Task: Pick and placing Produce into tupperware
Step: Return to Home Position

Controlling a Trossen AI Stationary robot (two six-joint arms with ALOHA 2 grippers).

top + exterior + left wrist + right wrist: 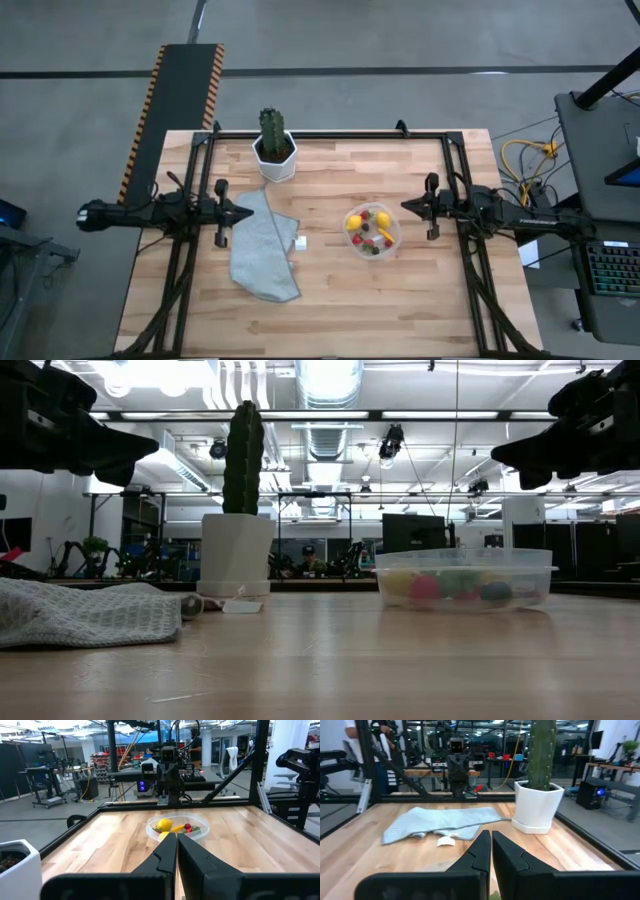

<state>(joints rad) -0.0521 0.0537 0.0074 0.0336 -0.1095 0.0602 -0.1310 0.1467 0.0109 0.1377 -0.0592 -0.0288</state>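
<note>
The round clear tupperware (372,231) stands on the table right of centre and holds the produce: two yellow lemon-like balls (356,221), red berries and an orange piece. It also shows in the low view (463,579) and the left wrist view (177,827). My left gripper (250,213) is shut, raised at the table's left side above the grey cloth, touching nothing. My right gripper (404,207) is shut, raised at the right side just beside the tupperware, touching nothing. In their wrist views, the left fingers (176,851) and right fingers (490,847) close together.
A grey cloth (263,247) lies crumpled on the table's left half. A small flat white tag (301,241) sits at its right edge. A green cactus in a white hexagonal pot (275,150) stands near the far edge. Black frame rails run along both sides.
</note>
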